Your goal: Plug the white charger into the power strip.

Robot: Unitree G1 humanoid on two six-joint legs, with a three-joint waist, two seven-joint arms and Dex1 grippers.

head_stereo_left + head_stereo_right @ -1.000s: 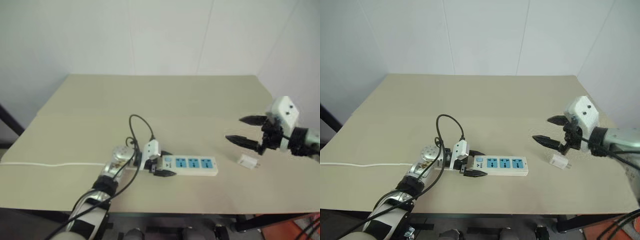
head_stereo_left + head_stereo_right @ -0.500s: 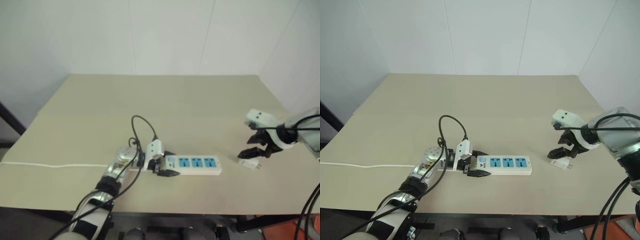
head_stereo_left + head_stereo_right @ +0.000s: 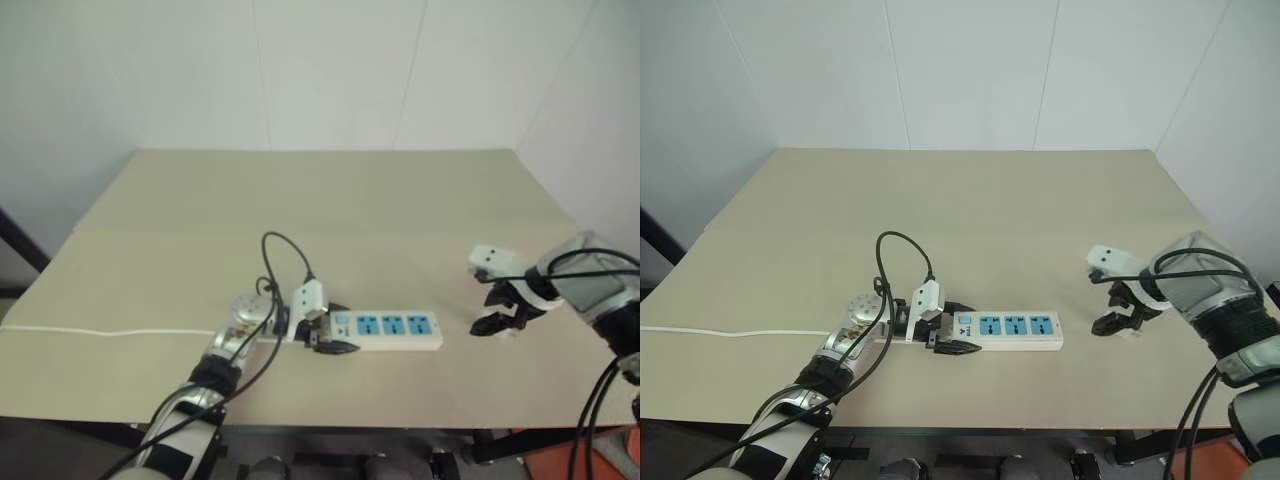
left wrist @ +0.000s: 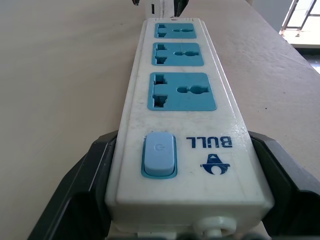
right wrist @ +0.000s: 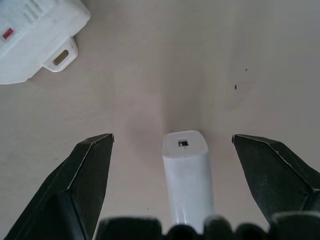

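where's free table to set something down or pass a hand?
Free: the whole far half of the table toward the wall, and the near-left area above the thin white cord. Crowded: the near strip, where the left gripper clamps the power strip and the open right gripper straddles the white charger.

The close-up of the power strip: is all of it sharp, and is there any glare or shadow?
Left wrist view: the strip is crisp near the switch, softer at its far end, under even light without glare. Right wrist view: the charger casts a faint shadow.
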